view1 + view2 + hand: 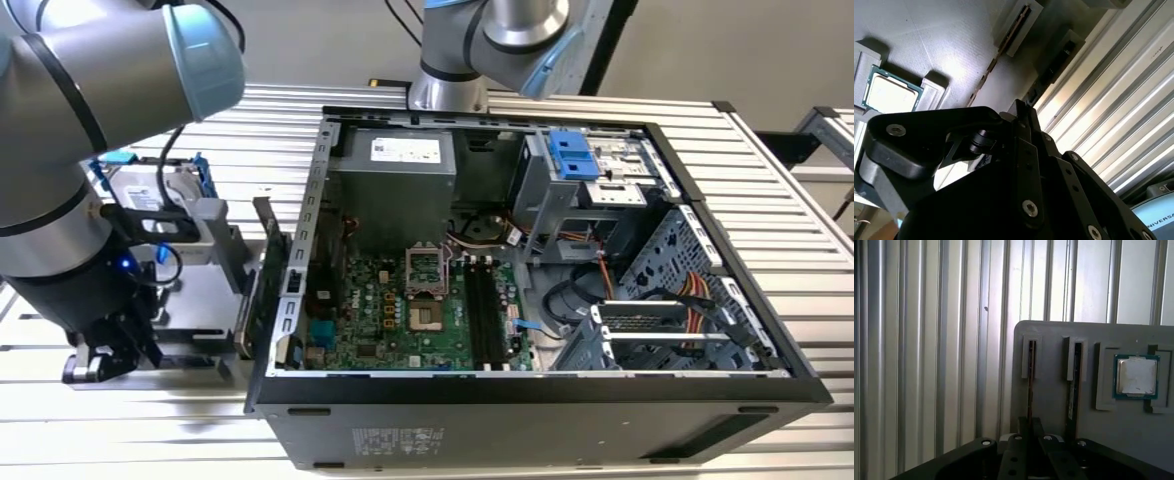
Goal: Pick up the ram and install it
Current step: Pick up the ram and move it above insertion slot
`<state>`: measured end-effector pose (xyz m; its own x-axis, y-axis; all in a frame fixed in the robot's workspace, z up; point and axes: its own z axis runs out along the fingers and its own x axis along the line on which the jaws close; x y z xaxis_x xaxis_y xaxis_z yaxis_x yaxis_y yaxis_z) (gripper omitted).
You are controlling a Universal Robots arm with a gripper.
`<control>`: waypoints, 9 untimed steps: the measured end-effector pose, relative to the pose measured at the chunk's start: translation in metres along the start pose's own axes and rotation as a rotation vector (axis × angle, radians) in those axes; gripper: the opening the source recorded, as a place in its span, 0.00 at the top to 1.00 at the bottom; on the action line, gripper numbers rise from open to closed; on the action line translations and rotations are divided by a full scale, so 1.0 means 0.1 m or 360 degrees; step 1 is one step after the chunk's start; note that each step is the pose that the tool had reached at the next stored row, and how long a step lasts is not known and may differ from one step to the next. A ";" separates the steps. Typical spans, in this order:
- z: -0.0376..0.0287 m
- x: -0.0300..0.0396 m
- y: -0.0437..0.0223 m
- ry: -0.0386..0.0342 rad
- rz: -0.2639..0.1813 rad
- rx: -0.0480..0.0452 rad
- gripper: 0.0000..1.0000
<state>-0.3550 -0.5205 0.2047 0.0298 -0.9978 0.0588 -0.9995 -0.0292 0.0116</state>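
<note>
Grey tray (200, 340), gripper (1031, 429) down over the ram (1030, 377).
Exterior view, nine o'clock to three: tray lies outside the case (534, 400) at its nine o'clock; ram stands on edge in a tray slot, gripper lined up on its near end; whether it grips or gapes, cannot tell; second stick (1074, 382) close alongside, processor (1136, 376) beyond; risk, as judged: a skewed lift could bind the ram in its slot or clip the neighbour; case wall (296, 260) rises between tray and motherboard (387, 310), an edge to snag; memory slots (481, 310) near its centre, open room above; drive cage (654, 330) at three o'clock crowds that side.
</note>
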 end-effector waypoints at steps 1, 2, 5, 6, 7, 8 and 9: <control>-0.009 0.001 0.000 0.0000 0.0000 0.0000 1.00; -0.018 0.001 0.000 0.0000 0.0000 0.0000 1.00; -0.049 0.003 0.000 0.0000 0.0000 0.0000 1.00; -0.057 0.004 0.001 0.0000 0.0000 0.0000 1.00; -0.066 0.004 0.001 0.0000 0.0000 0.0000 1.00; -0.074 0.005 0.001 0.0000 0.0000 0.0000 1.00; -0.082 0.005 0.001 0.0000 0.0000 0.0000 1.00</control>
<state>-0.3549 -0.5205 0.2130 0.0298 -0.9978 0.0588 -0.9995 -0.0292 0.0116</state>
